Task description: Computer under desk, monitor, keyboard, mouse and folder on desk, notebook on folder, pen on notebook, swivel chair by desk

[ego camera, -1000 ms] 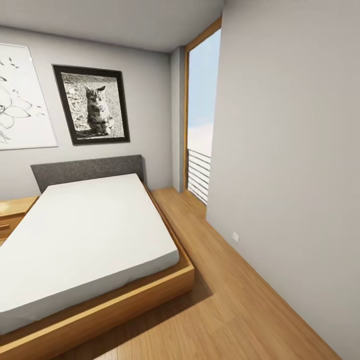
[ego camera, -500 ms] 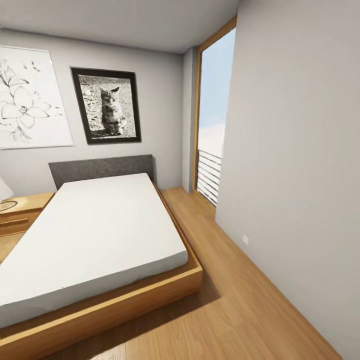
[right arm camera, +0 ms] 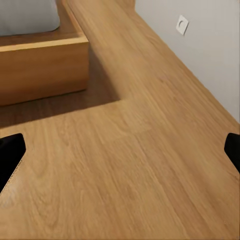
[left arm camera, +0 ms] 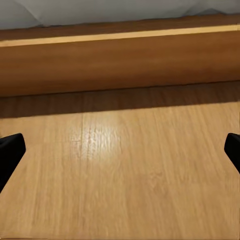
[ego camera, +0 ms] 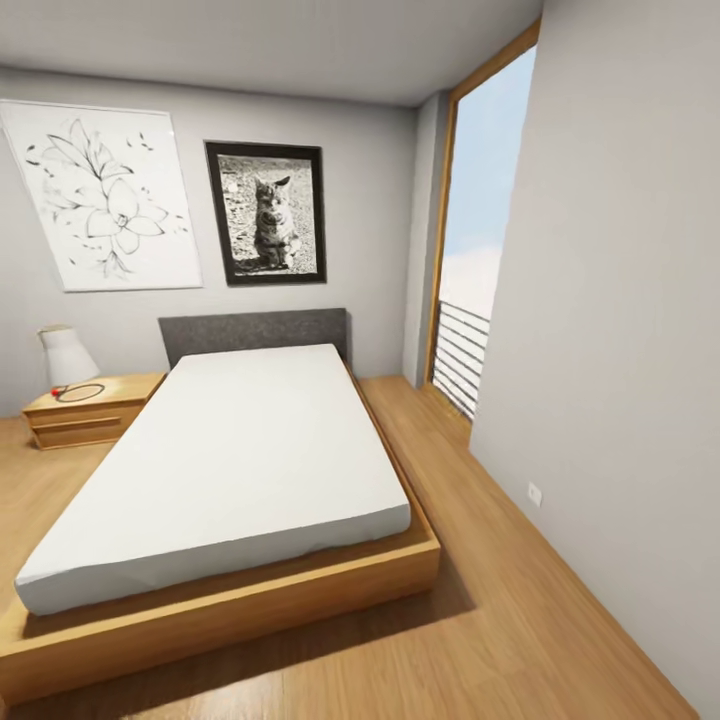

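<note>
The bedroom (ego camera: 400, 60) lies ahead, with a nightstand (ego camera: 90, 410) and lamp (ego camera: 66, 355) at the left, then the bed (ego camera: 230, 470), then the window (ego camera: 475, 250) at the right. The left gripper (left arm camera: 120, 150), fingers spread and empty, hangs over bare floor (left arm camera: 120, 175) with the bed frame (left arm camera: 120, 60) just beyond it. The right gripper (right arm camera: 120, 155), likewise spread and empty, has a wall socket (right arm camera: 182, 24) well beyond it, so I judge the tidying not yet under way.

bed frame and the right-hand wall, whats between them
In the head view, bare wood plank floor runs between the bed frame and the grey wall. Nothing stands on that stretch.
</note>
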Available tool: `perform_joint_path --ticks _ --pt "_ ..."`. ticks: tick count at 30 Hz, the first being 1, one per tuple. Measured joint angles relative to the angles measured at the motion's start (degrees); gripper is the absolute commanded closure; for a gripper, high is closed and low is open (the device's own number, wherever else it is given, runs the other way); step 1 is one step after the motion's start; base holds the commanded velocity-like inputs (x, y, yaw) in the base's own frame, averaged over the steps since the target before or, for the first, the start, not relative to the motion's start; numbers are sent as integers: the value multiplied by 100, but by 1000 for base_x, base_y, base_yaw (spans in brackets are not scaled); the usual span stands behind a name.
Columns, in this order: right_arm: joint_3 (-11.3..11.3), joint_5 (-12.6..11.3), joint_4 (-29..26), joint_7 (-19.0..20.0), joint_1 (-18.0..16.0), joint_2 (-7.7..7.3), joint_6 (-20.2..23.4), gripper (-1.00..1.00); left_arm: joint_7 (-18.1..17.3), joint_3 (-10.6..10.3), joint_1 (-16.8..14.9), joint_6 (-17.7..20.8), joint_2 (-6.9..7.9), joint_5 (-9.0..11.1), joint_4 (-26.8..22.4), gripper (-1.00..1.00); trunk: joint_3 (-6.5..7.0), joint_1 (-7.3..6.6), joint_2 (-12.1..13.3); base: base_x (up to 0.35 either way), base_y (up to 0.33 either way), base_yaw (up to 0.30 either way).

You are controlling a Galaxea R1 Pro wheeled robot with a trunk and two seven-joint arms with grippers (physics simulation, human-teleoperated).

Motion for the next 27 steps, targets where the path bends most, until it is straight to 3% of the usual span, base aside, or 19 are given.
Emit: perform_joint_path --ticks 14,27 --pt "13 67 129 6 0 0 -12 -100 13 8 0 -79 -112 9 43 -100 0 -1 0 20 0 282" --pt "7 69 165 6 0 0 -12 -100 18 10 0 -44 -118 11 53 -100 0 -3 -1 270 0 281"
